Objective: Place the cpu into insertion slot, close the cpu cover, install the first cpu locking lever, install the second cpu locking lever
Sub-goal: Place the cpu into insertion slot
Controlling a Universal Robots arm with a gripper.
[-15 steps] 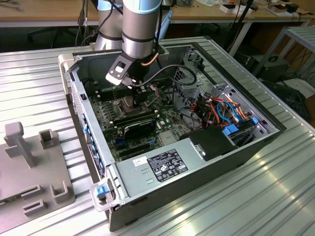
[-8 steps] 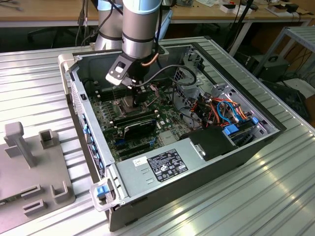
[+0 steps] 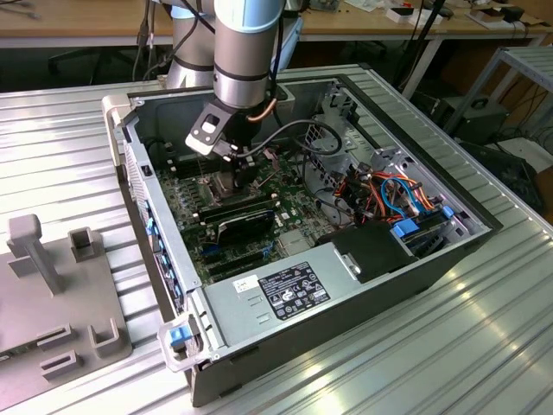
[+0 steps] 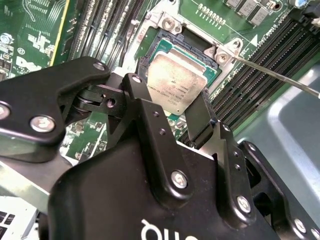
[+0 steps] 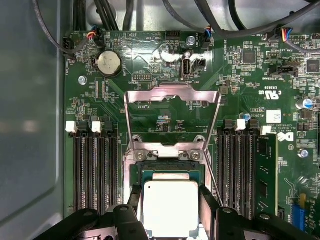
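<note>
The gripper (image 4: 170, 97) is partly closed, its fingers (image 4: 199, 112) clamped on two opposite edges of the cpu (image 4: 176, 80). The cpu lies within the black rim of the insertion slot (image 4: 200, 47); full seating cannot be confirmed. The cpu cover (image 5: 172, 94) stands swung open at the slot's hinged edge. A thin locking lever (image 4: 272, 76) angles away from one slot corner.

so the arm (image 3: 244, 52) is a chunky silver-grey tube with a pale blue band up top, a black cable (image 3: 289, 126) looping off the wrist, and the gripper (image 4: 170, 95) is all matte black linkage plates dotted with shiny silver screws (image 4: 178, 178), plus white lettering on its body.
</note>
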